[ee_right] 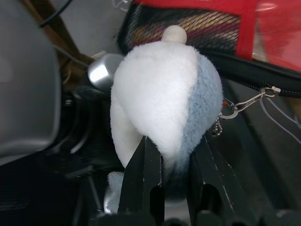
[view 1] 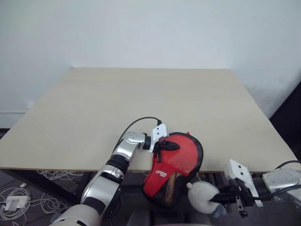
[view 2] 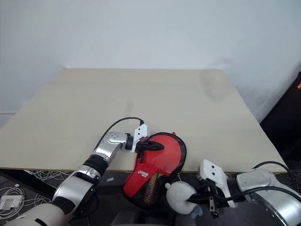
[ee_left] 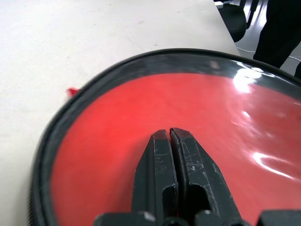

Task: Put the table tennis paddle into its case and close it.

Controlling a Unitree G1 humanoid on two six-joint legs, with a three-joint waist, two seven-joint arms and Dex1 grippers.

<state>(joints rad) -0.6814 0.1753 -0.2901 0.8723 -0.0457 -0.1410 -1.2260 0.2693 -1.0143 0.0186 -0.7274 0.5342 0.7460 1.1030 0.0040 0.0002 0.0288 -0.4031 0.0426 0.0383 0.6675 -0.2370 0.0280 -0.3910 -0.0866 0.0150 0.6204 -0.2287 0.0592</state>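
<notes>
Fluffy white-blue plush charm (ee_right: 164,99), glossy red case (view 1: 176,162)

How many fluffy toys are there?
1. The fluffy white-and-blue toy is pinched in the right gripper, off the near edge of the table, hanging by a small chain from the case. Others could be hidden below.

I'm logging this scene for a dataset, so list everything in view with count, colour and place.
case: one, red with black trim and mesh, at the table's near edge, its lower half hanging off.
plush toy: one, white and pale blue, chained to the case's zipper, below the table edge.
table: one, light wood, against a white wall.
cables: several, white, on the floor under the table.
left gripper: one, black, shut, pressing on the case.
right gripper: one, black, shut on the plush toy.
</notes>
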